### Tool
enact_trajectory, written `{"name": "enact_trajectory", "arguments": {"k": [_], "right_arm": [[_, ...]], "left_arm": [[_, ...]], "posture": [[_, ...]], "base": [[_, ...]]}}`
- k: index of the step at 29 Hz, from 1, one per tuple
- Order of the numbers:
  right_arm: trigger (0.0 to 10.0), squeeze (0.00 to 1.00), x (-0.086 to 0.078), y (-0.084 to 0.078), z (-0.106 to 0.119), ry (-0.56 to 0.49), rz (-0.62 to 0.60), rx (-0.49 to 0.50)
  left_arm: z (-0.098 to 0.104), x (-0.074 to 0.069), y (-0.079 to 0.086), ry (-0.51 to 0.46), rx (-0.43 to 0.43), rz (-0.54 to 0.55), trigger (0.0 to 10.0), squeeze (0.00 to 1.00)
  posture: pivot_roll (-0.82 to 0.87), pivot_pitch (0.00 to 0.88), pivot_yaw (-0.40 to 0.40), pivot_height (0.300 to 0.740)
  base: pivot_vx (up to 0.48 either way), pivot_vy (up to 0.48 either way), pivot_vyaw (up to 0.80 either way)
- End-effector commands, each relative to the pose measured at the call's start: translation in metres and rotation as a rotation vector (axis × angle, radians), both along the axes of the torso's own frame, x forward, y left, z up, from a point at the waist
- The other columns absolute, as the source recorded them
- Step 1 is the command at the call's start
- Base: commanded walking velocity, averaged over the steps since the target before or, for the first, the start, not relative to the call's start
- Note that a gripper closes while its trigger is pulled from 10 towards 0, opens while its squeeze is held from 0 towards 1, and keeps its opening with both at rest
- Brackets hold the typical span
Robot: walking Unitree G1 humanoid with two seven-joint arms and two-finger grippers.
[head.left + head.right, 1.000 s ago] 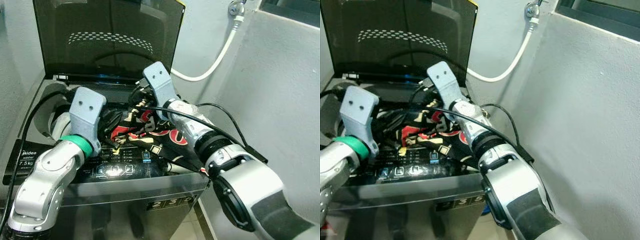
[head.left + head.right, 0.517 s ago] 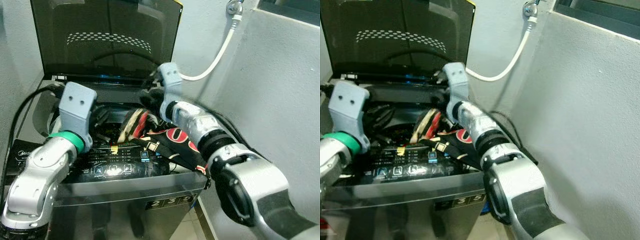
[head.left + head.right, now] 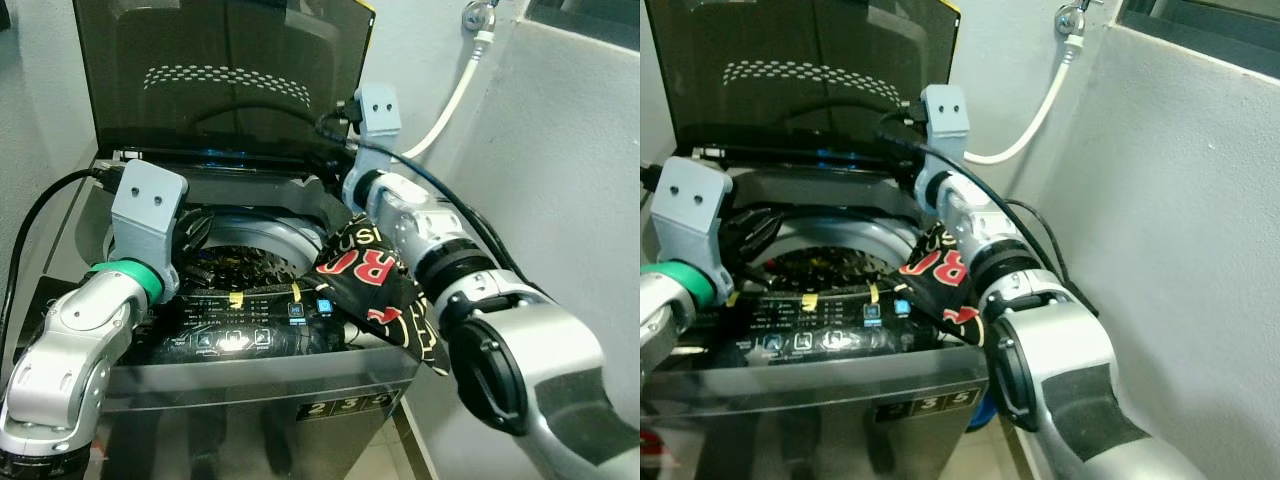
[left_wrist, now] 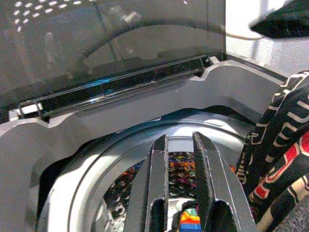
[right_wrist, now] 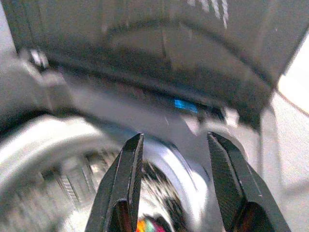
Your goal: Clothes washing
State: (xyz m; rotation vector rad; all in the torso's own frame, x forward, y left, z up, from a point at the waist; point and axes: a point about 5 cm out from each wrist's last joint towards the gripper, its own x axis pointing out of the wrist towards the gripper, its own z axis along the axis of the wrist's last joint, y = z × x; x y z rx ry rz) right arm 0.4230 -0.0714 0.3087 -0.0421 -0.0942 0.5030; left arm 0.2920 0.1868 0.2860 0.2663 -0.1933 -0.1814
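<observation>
A black garment with red and cream print hangs over the washer's right front corner and against my right forearm; its edge also shows in the left wrist view. My right gripper is raised at the back right of the tub, below the open lid. It is open and holds nothing. My left gripper hovers over the left side of the drum. Its fingers are close together with nothing between them. Patterned laundry lies inside the drum.
The dark lid stands upright behind the tub. The control panel runs along the front edge. A white hose comes down from a tap on the back wall. A grey wall is close on the right.
My right arm rose and swung back to the right. The garment came off the drum opening and now drapes over the right front corner. The left gripper drew back slightly.
</observation>
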Motion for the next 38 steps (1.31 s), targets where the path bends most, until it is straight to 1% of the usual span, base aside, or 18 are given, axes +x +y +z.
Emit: {"name": "enact_trajectory", "arguments": {"k": [1, 2, 3, 5, 8, 9, 11, 13, 17, 25, 27, 28, 29, 30, 31, 34, 35, 38], "right_arm": [[10.0, 0.00, 0.001, -0.008, -0.008, 0.016, -0.008, -0.038], [10.0, 0.00, 0.002, -0.018, -0.013, 0.022, -0.013, -0.056], [10.0, 0.00, 0.002, -0.018, -0.013, 0.022, -0.013, -0.056], [10.0, 0.00, 0.002, -0.036, -0.017, 0.036, -0.016, -0.042], [10.0, 0.00, 0.002, -0.044, -0.018, 0.036, -0.027, -0.021], [10.0, 0.00, 0.002, -0.053, -0.020, 0.029, -0.057, -0.016], [10.0, 0.00, 0.002, -0.053, -0.020, 0.029, -0.057, -0.016], [10.0, 0.00, 0.002, -0.067, -0.027, 0.015, -0.107, -0.062], [10.0, 0.00, -0.005, -0.090, -0.036, 0.021, -0.087, -0.180], [10.0, 0.00, -0.010, -0.099, -0.031, 0.021, -0.037, -0.228], [10.0, 0.00, -0.017, -0.102, -0.026, 0.027, 0.074, -0.277], [10.0, 0.00, -0.017, -0.102, -0.026, 0.027, 0.074, -0.277], [10.0, 0.00, -0.022, -0.104, -0.024, 0.020, 0.134, -0.303], [10.0, 0.00, -0.022, -0.104, -0.024, 0.020, 0.134, -0.303], [10.0, 0.00, -0.028, -0.107, -0.023, 0.015, 0.204, -0.326], [10.0, 0.00, -0.033, -0.111, -0.023, 0.009, 0.265, -0.370], [10.0, 0.00, -0.047, -0.119, -0.026, 0.019, 0.374, -0.427], [10.0, 0.00, -0.061, -0.127, -0.031, 0.058, 0.434, -0.493]], "left_arm": [[-0.003, -0.002, -0.003, 0.015, 0.010, -0.018, 10.0, 0.00], [-0.003, -0.002, -0.003, 0.012, 0.010, -0.026, 10.0, 0.00], [-0.003, -0.002, -0.003, 0.012, 0.010, -0.026, 10.0, 0.00], [-0.003, -0.002, -0.004, 0.017, 0.012, -0.037, 10.0, 0.00], [-0.004, -0.001, -0.003, 0.020, 0.010, -0.027, 10.0, 0.00], [-0.005, -0.001, -0.001, 0.024, 0.008, -0.010, 10.0, 0.00], [-0.005, -0.001, -0.001, 0.024, 0.008, -0.010, 10.0, 0.00], [-0.005, 0.000, 0.002, 0.029, 0.008, 0.013, 10.0, 0.00], [-0.007, -0.001, 0.001, 0.040, 0.012, 0.000, 10.0, 0.00], [-0.008, -0.001, -0.001, 0.041, 0.013, -0.017, 10.0, 0.00], [-0.007, -0.001, -0.003, 0.039, 0.014, -0.029, 10.0, 0.00], [-0.007, -0.001, -0.003, 0.039, 0.014, -0.029, 10.0, 0.00], [-0.007, -0.001, -0.004, 0.036, 0.014, -0.033, 10.0, 0.00], [-0.007, -0.001, -0.004, 0.036, 0.014, -0.033, 10.0, 0.00], [-0.006, -0.001, -0.004, 0.034, 0.013, -0.037, 10.0, 0.00], [-0.006, -0.003, -0.004, 0.024, 0.007, -0.051, 10.0, 0.00], [-0.005, -0.005, -0.006, 0.010, -0.005, -0.075, 10.0, 0.00], [-0.005, -0.008, -0.007, 0.010, -0.001, -0.095, 10.0, 0.00]], "posture": [[0.08, 0.023, -0.070, 0.740], [0.08, 0.023, -0.068, 0.740], [0.08, 0.023, -0.068, 0.740], [0.08, 0.024, -0.063, 0.740], [0.08, 0.025, -0.059, 0.740], [0.08, 0.026, -0.056, 0.740], [0.08, 0.026, -0.056, 0.740], [0.07, 0.025, -0.052, 0.740], [0.07, 0.026, -0.041, 0.740], [0.06, 0.020, -0.035, 0.740], [0.06, 0.013, -0.037, 0.740], [0.06, 0.013, -0.037, 0.740], [0.07, 0.008, -0.041, 0.740], [0.07, 0.008, -0.041, 0.740], [0.07, 0.005, -0.045, 0.740], [0.07, 0.004, -0.048, 0.740], [0.08, 0.000, -0.054, 0.740], [0.08, 0.000, -0.057, 0.740]], "base": [[0.000, 0.000, 0.00], [0.000, 0.000, 0.00], [0.000, 0.000, 0.00], [0.000, 0.000, 0.00], [0.000, 0.000, 0.00], [0.000, 0.000, 0.00], [0.000, 0.000, 0.00], [0.000, 0.000, 0.00], [0.000, 0.000, 0.00], [0.000, 0.000, 0.00], [0.000, 0.000, 0.00], [0.000, 0.000, 0.00], [0.000, 0.000, 0.00], [0.000, 0.000, 0.00], [0.000, 0.000, 0.00], [0.000, 0.000, 0.00], [0.000, 0.000, 0.00], [0.000, 0.000, 0.00]]}}
